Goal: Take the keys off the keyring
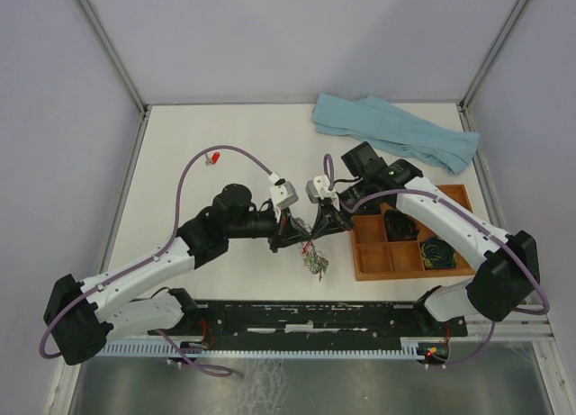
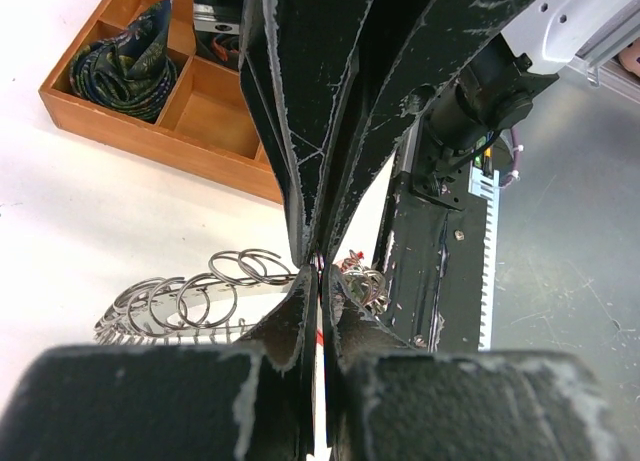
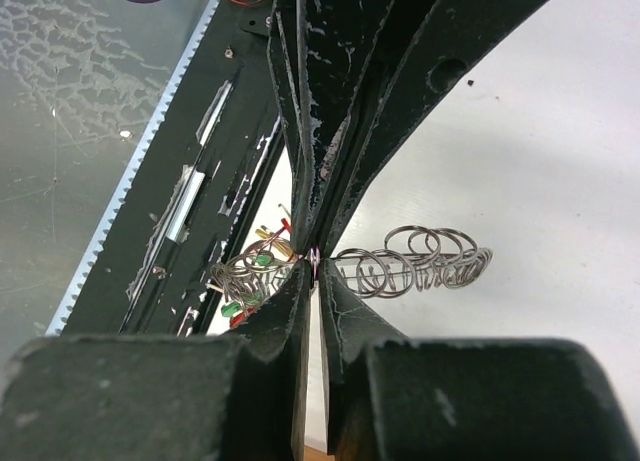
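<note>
The left gripper (image 2: 318, 273), clamped shut on the silvery loop-fringed metal keyring (image 2: 190, 301) at its tip, could lose it if the opposing right gripper (image 3: 314, 263), whose hold I cannot tell, tugs.

Left arm (image 1: 144, 266) and right arm (image 1: 450, 219) bent inward from opposite sides, wrists angled down, left claw (image 1: 298, 241) and right claw (image 1: 315, 234) meeting tip to tip, both pinched closed.

1. We read this as a robotics lab test cell.
2. White table (image 1: 225, 136) boxed in by aluminium frame posts (image 1: 108, 46) and blank wall panels (image 1: 288, 37).
3. Left arm (image 1: 153, 262) and right arm (image 1: 450, 212) sit on a black base plate (image 1: 315, 318), with a slotted cable duct (image 1: 297, 347) and loose purple cable (image 1: 184, 185).
</note>
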You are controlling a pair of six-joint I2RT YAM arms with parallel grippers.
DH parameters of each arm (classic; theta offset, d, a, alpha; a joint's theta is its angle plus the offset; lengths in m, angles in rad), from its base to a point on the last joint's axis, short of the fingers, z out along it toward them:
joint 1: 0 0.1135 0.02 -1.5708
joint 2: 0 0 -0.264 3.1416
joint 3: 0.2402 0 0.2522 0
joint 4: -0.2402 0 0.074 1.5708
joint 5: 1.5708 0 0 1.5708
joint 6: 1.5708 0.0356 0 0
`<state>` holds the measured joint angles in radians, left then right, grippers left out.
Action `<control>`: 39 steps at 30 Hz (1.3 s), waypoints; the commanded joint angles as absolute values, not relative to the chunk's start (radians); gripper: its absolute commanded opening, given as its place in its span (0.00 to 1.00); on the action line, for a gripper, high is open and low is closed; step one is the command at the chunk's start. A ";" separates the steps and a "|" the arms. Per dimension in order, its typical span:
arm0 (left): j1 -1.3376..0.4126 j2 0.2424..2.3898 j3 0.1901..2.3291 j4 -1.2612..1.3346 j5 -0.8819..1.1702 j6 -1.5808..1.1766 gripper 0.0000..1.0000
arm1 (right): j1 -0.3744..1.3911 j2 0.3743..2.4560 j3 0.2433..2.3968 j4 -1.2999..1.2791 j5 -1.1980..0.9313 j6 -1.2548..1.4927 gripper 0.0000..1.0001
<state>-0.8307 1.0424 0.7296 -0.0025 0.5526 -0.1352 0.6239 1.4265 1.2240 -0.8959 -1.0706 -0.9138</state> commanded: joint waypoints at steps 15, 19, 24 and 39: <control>-0.829 0.864 0.615 0.261 0.464 -0.144 0.33 | 0.585 1.415 1.256 -0.860 -1.276 -0.812 0.01; -0.829 0.760 0.494 0.439 0.429 -0.196 0.39 | 0.560 1.385 1.227 -0.747 -1.363 -0.695 0.01; -0.829 0.685 0.336 0.722 0.405 -0.260 0.47 | 0.556 1.350 1.181 -0.599 -1.384 -0.559 0.01; -0.830 0.756 0.310 0.816 0.293 -0.571 0.48 | 0.555 1.353 1.178 -0.628 -1.254 -0.603 0.01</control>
<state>-0.8310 0.7574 0.2985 0.7494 0.3626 -0.4000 0.5579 1.3827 1.1679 -0.6636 -1.2526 -0.6033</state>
